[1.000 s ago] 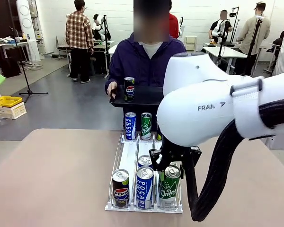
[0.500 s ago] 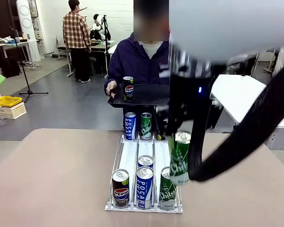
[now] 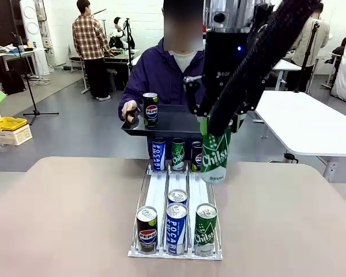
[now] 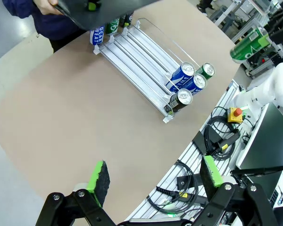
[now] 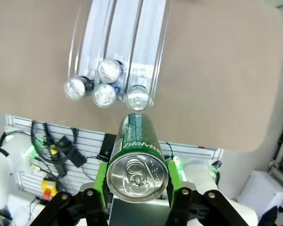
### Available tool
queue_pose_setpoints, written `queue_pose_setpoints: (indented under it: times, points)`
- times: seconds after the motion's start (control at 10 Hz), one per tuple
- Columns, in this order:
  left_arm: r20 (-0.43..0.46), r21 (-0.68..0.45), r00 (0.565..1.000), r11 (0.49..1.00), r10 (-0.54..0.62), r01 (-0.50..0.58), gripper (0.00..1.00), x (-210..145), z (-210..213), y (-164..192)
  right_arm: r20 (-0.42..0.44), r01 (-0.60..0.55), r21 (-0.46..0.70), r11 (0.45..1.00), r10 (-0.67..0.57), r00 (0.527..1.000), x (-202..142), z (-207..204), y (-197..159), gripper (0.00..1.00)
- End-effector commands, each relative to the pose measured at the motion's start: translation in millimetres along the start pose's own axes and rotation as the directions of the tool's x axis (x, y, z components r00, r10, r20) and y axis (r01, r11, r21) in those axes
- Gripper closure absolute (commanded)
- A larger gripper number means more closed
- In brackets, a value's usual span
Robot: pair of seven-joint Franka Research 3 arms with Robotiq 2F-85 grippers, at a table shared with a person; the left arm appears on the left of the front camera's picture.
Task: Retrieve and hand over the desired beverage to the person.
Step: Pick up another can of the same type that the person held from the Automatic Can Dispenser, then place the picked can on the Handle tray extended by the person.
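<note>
Front view: I see my right gripper (image 3: 215, 124) raised above the far end of the table (image 3: 63, 213), clamped on a green can (image 3: 215, 151) that hangs upright in the air, clear of the rack (image 3: 155, 193). The rack holds three cans at its near end, one more behind the middle one, and three at the far end. Just beyond, the person (image 3: 161, 75) holds a dark tray (image 3: 173, 122) with one Pepsi can (image 3: 150, 109) standing on it; the green can is close beside the tray's right part.

Left wrist view: my left gripper (image 4: 153, 181) is up high, its fingers (image 4: 98, 176) spread wide with nothing between them. Below lie the table and the rack; the green can shows at upper right.

Right wrist view: green pads (image 5: 100, 176) press both sides of the green can, top facing the camera. The rack lies below on the table.
</note>
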State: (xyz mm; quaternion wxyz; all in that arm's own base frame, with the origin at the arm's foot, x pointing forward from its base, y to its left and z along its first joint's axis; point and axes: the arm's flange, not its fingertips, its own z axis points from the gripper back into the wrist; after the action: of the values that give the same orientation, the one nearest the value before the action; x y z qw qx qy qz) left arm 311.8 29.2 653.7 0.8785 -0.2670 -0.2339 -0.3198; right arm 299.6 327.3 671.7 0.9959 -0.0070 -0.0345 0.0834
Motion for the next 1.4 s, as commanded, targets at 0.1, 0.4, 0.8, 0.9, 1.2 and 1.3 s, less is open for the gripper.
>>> queue_pose_setpoints:
  times: [0.1,0.4,0.8,0.9,1.2,1.3]
  points:
    - [0.011,-0.014,1.000,1.000,-0.009,0.010,0.00,-0.1,0.9,1.1,0.026,-0.046,-0.019,0.999,0.046,0.999,4.6,10.1,4.7,0.51]
    - [0.011,-0.014,1.000,1.000,-0.009,0.010,0.00,-0.1,0.9,1.1,0.001,-0.003,0.011,1.000,0.003,1.000,6.9,3.7,0.8,0.51]
    - [0.011,-0.014,1.000,1.000,-0.009,0.010,0.00,-0.1,0.9,1.1,0.001,-0.003,0.011,1.000,0.003,1.000,6.9,3.7,0.8,0.51]
    - [0.011,-0.014,1.000,1.000,-0.009,0.010,0.00,-0.1,0.9,1.1,0.001,-0.003,0.011,1.000,0.003,1.000,6.9,3.7,0.8,0.51]
    - [0.011,-0.014,1.000,1.000,-0.009,0.010,0.00,-0.1,0.9,1.1,0.001,-0.003,0.011,1.000,0.003,1.000,6.9,3.7,0.8,0.51]
    - [0.011,-0.014,1.000,1.000,-0.009,0.010,0.00,-0.1,0.9,1.1,0.001,-0.003,0.011,1.000,0.003,1.000,6.9,3.7,0.8,0.51]
